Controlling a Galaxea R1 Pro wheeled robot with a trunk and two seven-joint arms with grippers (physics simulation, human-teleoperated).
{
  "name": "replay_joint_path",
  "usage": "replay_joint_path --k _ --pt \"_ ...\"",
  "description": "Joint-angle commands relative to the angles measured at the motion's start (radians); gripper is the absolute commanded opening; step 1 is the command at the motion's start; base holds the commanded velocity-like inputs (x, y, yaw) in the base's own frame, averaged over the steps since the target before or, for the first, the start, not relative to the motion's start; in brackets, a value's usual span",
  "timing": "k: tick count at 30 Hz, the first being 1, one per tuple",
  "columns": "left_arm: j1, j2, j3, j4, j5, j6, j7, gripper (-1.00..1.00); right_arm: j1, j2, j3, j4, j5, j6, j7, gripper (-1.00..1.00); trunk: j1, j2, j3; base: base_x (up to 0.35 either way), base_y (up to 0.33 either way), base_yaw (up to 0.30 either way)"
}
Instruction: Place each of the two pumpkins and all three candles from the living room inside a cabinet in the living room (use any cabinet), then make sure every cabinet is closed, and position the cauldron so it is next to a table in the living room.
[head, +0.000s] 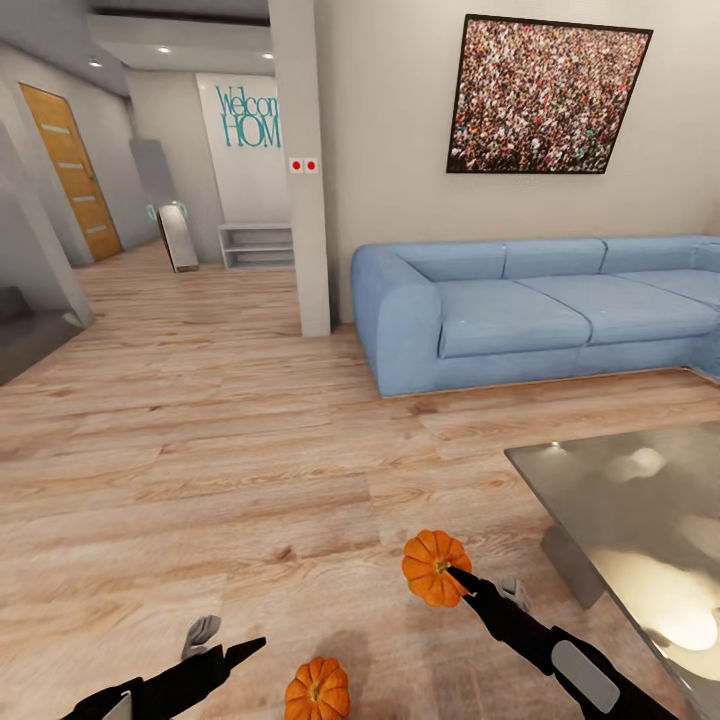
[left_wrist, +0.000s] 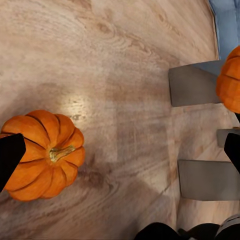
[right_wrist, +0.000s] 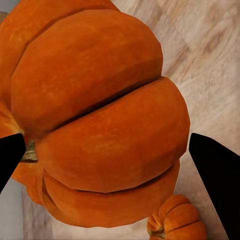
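Step in hand, as judged: one pumpkin carried in the right gripper (head: 462, 578) toward a cabinet; the second pumpkin to be collected by the left gripper (head: 235, 645); no cabinet, candle or cauldron is seen from here.

Held pumpkin (head: 436, 568): seen in the head view at the tip of the right arm, raised off the wood floor (head: 200, 450), near the corner of the glass-topped desk (head: 640, 520); in the right wrist view it bulks between the two dark fingers (right_wrist: 215, 175), one at each flank, stem toward one finger; the fingers are taken to be closed on it, though the contact faces themselves are hidden.

Floor pumpkin (head: 317, 690): resting on the floor, stem up, between the two arms and nearer the left; in the left wrist view (left_wrist: 44, 154) one finger (left_wrist: 10, 155) overlaps its edge, the other lies well apart across bare boards, so the fingers are spread and nothing is gripped.

To be done well: the left gripper should be centred over the ribs so both fingers straddle the widest part before closing; the stem should be avoided as a hold; the right grip should be kept steady and level during travel, clear of the desk corner and the blue sofa (head: 520, 300).
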Motion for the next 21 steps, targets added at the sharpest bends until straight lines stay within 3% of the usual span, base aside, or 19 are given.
replay_joint_path --k 1,5,11,21 --pt "0.000 0.000 -0.006 0.000 0.010 0.007 -0.002 1.00 -0.001 -0.001 0.005 0.000 -0.011 0.004 0.007 -1.00 0.000 0.000 -0.001 0.000 0.000 0.000" --pt "0.000 -0.003 -0.006 0.000 0.011 0.001 0.017 1.00 -0.001 -0.001 0.005 -0.001 -0.009 0.021 0.029 -1.00 0.001 -0.001 -0.009 0.000 0.000 0.000" --pt "0.000 -0.028 -0.006 0.000 0.012 -0.004 0.141 1.00 -0.001 -0.004 0.005 -0.013 -0.008 0.047 0.085 -1.00 0.003 -0.002 -0.032 0.000 0.000 0.000" --pt "0.000 -0.037 -0.006 0.000 0.012 -0.007 0.164 1.00 -0.001 -0.003 0.000 -0.075 -0.008 0.089 0.141 -1.00 0.008 -0.005 -0.070 0.000 0.000 0.000"
